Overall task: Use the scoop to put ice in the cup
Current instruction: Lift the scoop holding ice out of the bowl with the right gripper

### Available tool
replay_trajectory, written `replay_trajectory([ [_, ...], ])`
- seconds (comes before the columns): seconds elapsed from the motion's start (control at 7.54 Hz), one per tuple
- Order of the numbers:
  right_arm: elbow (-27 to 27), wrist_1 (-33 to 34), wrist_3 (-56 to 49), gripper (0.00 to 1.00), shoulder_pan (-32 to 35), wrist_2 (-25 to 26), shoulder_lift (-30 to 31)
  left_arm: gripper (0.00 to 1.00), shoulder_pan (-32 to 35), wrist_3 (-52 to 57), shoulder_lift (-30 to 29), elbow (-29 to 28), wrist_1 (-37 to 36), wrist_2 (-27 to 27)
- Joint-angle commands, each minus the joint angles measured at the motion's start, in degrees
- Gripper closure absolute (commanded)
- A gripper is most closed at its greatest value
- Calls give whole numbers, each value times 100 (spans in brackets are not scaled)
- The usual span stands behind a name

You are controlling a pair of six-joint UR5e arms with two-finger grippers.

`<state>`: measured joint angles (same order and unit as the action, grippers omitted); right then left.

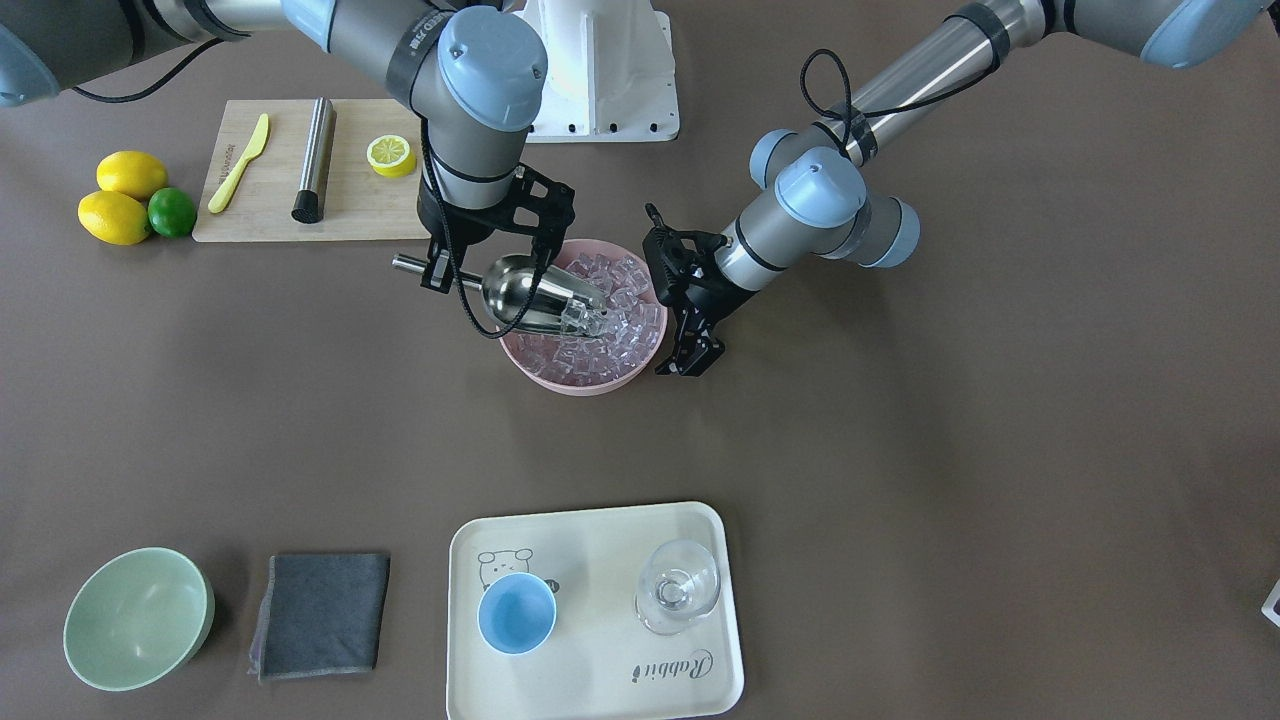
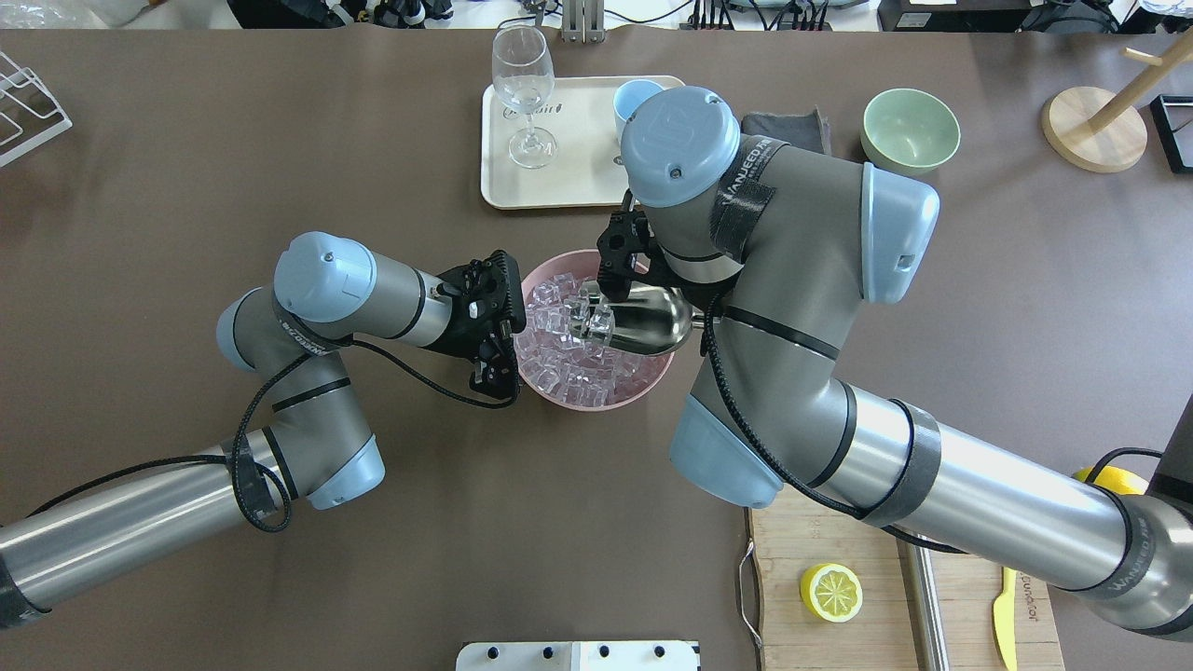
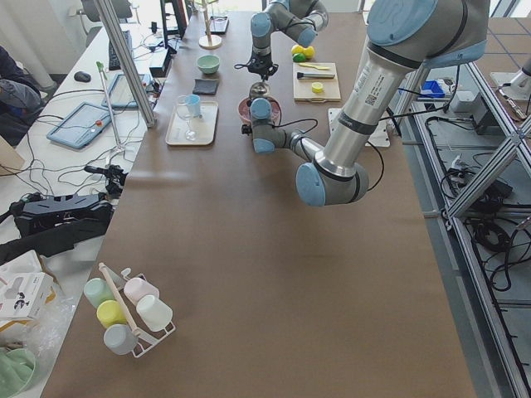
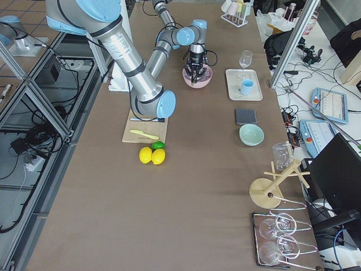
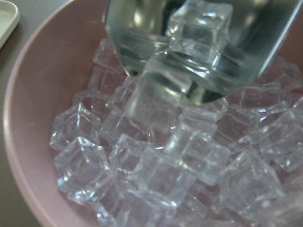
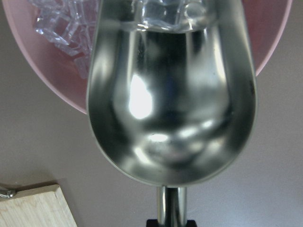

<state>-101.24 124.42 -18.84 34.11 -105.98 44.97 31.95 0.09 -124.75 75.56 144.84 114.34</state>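
Note:
My right gripper [image 1: 437,272] is shut on the handle of the steel scoop [image 1: 530,290]. The scoop tilts down with its front lip in the ice [image 1: 600,345], which is heaped in a pink bowl [image 1: 580,385]. A few cubes lie at the scoop's mouth [image 5: 201,30]. The right wrist view shows the scoop's trough [image 6: 170,109] bare behind them. My left gripper [image 1: 690,358] holds the bowl by its rim. The light-blue cup [image 1: 516,613] stands empty on a cream tray [image 1: 600,690], well away from the bowl.
A clear glass [image 1: 678,588] stands on the tray beside the cup. A grey cloth [image 1: 320,615] and a pale green bowl [image 1: 138,618] lie next to the tray. A cutting board [image 1: 260,215] holds a steel rod [image 1: 315,160], a yellow knife and a lemon half; lemons [image 1: 115,215] lie beside it.

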Motion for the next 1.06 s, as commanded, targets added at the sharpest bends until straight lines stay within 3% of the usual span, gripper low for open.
replay_trajectory([
  [0.0,-150,-443,397,100,34,-115,231,2,-14,0,-76,-42,0,1],
  [0.53,-158,-401,311,100,-10,-133,433,2,-22,0,-85,-42,0,10],
  [0.93,-211,764,-345,100,139,-142,93,2,-22,17,-67,-42,0,10],
])
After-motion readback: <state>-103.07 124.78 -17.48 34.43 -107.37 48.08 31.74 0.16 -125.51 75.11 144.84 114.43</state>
